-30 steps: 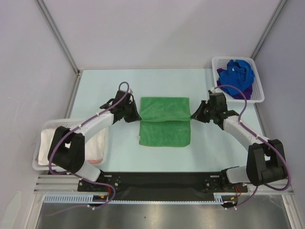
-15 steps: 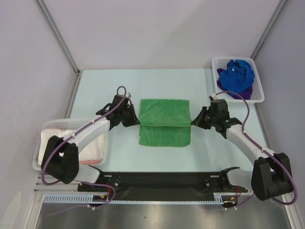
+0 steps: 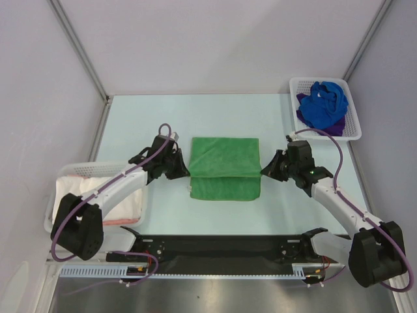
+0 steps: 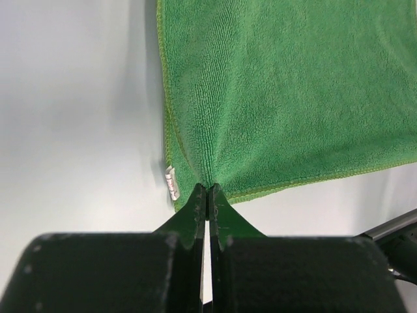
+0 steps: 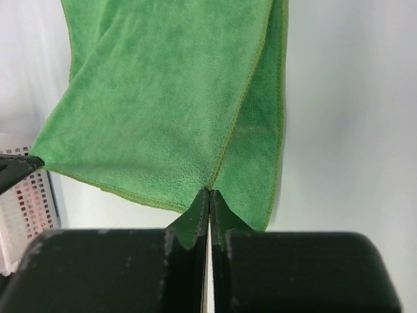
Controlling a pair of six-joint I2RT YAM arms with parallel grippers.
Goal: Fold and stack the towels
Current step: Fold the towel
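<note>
Both arms have drawn the folded edge of the green towel [image 3: 223,167] nearer, covering more of the lower layer. Left claw [image 3: 186,168] pinches its left corner, right claw [image 3: 264,171] its right (mid-worktop [image 3: 143,117]).

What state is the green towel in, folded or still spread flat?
Partly folded. The green towel has its far half doubled over toward the near edge, a near strip uncovered. Left gripper and right gripper pinch the folded layer's corners.

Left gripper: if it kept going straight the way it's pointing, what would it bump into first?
The green towel. The left gripper is shut on its edge and points right across it. Beyond that, probably the right gripper on the opposite edge.
</note>
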